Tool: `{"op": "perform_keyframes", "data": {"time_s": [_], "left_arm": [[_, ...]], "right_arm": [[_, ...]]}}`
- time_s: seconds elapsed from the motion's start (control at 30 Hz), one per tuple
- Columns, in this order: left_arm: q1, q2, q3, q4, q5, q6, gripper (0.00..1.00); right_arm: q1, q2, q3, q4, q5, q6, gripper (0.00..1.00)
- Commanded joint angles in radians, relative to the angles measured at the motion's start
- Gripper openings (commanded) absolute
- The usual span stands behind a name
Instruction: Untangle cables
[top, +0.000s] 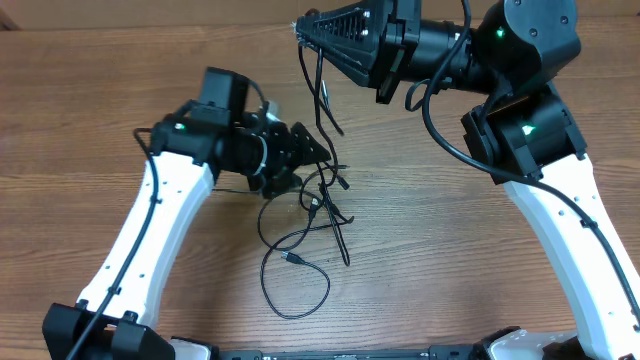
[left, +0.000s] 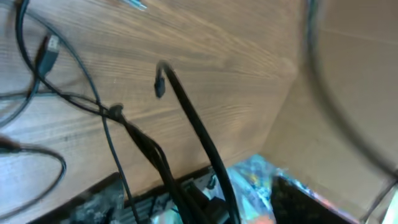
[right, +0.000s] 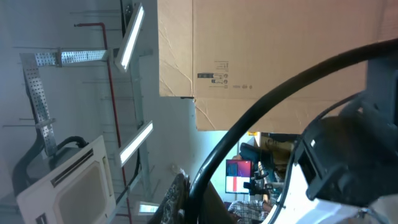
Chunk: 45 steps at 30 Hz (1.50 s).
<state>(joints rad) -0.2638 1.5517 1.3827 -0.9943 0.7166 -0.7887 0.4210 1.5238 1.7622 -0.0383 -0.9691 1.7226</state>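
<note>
The cables are thin black cords in a tangle at the table's middle, with a loose loop and a USB plug toward the front. My left gripper sits at the tangle's left edge, still open and closing on a few strands; in the left wrist view the cords run out from its jaws, one ending in a small plug. My right gripper is lifted high at the back, shut on one cable that hangs down to the tangle. In the right wrist view this cable passes through the jaws.
The wooden table extends around the tangle. A cardboard wall stands along the back edge and shows in the left wrist view. The right wrist camera points up at the room and a cardboard box.
</note>
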Motion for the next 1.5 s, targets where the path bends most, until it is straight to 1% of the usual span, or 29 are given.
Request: {"op": "perform_keyframes", "data": {"time_s": [0.0, 0.13, 0.17, 0.23, 0.27, 0.4, 0.47, 0.53, 0.6, 0.63, 0.7, 0.8, 0.83, 0.9, 0.97, 1.07, 1.1, 1.17, 1.23, 1.3, 1.4, 1.47], "left_arm": [[-0.023, -0.002, 0.011, 0.012, -0.100, -0.066, 0.65], [-0.032, 0.001, 0.011, 0.058, -0.099, -0.073, 0.64], [-0.035, 0.003, 0.011, 0.066, -0.099, -0.074, 0.61], [-0.042, 0.012, 0.011, 0.071, -0.099, -0.082, 0.48], [-0.046, 0.018, 0.011, 0.071, -0.099, -0.084, 0.46], [-0.071, 0.055, 0.011, 0.061, -0.088, -0.094, 0.46], [-0.080, 0.077, 0.011, 0.061, -0.062, -0.103, 0.37], [-0.084, 0.092, 0.011, 0.061, -0.047, -0.102, 0.25], [-0.082, 0.098, 0.011, 0.060, -0.049, -0.096, 0.08], [-0.078, 0.100, 0.011, 0.058, -0.051, -0.082, 0.04], [-0.062, 0.095, 0.016, 0.047, -0.051, -0.054, 0.04], [-0.001, 0.072, 0.048, -0.023, -0.055, 0.001, 0.04], [0.027, 0.060, 0.067, -0.058, -0.059, 0.041, 0.04], [0.087, 0.037, 0.111, -0.148, -0.109, 0.113, 0.04], [0.173, 0.015, 0.164, -0.277, -0.274, 0.127, 0.04], [0.297, 0.004, 0.202, -0.389, -0.467, 0.137, 0.04], [0.337, 0.004, 0.203, -0.409, -0.501, 0.139, 0.04], [0.406, 0.011, 0.200, -0.435, -0.545, 0.139, 0.04], [0.457, 0.021, 0.196, -0.441, -0.531, 0.171, 0.04], [0.483, 0.035, 0.196, -0.439, -0.504, 0.235, 0.04], [0.480, 0.043, 0.196, -0.435, -0.448, 0.347, 0.04], [0.465, 0.045, 0.196, -0.431, -0.358, 0.457, 0.04]], "right_arm": [[0.001, -0.023, 0.021, 0.008, -0.019, -0.011, 0.04], [0.001, -0.023, 0.021, 0.008, -0.020, -0.025, 0.04], [0.001, -0.023, 0.021, 0.008, -0.020, -0.025, 0.04], [0.001, -0.023, 0.021, 0.008, -0.021, -0.025, 0.04], [0.001, -0.023, 0.021, 0.008, -0.021, -0.025, 0.04], [0.001, -0.023, 0.021, 0.008, -0.021, -0.025, 0.04], [0.001, -0.023, 0.021, 0.008, -0.021, -0.025, 0.04], [0.001, -0.023, 0.021, 0.008, -0.021, -0.026, 0.04], [0.001, -0.023, 0.021, 0.007, -0.023, -0.030, 0.04], [0.001, -0.023, 0.021, 0.008, -0.029, -0.032, 0.04], [-0.003, -0.023, 0.021, 0.005, -0.041, -0.077, 0.04], [-0.039, -0.023, 0.021, -0.028, -0.043, -0.190, 0.04], [-0.061, -0.023, 0.021, -0.069, -0.045, -0.223, 0.04], [-0.119, -0.023, 0.021, -0.188, -0.047, -0.236, 0.04], [-0.177, -0.023, 0.021, -0.260, -0.052, -0.261, 0.04], [-0.266, -0.023, 0.021, -0.270, -0.091, -0.323, 0.04], [-0.290, -0.023, 0.021, -0.266, -0.103, -0.321, 0.04], [-0.338, -0.023, 0.021, -0.232, -0.126, -0.296, 0.04], [-0.374, -0.023, 0.021, -0.164, -0.151, -0.237, 0.04], [-0.389, -0.023, 0.021, -0.022, -0.170, -0.135, 0.04], [-0.389, -0.023, 0.021, 0.159, -0.157, 0.001, 0.04], [-0.389, -0.023, 0.021, 0.297, -0.121, 0.096, 0.04]]}}
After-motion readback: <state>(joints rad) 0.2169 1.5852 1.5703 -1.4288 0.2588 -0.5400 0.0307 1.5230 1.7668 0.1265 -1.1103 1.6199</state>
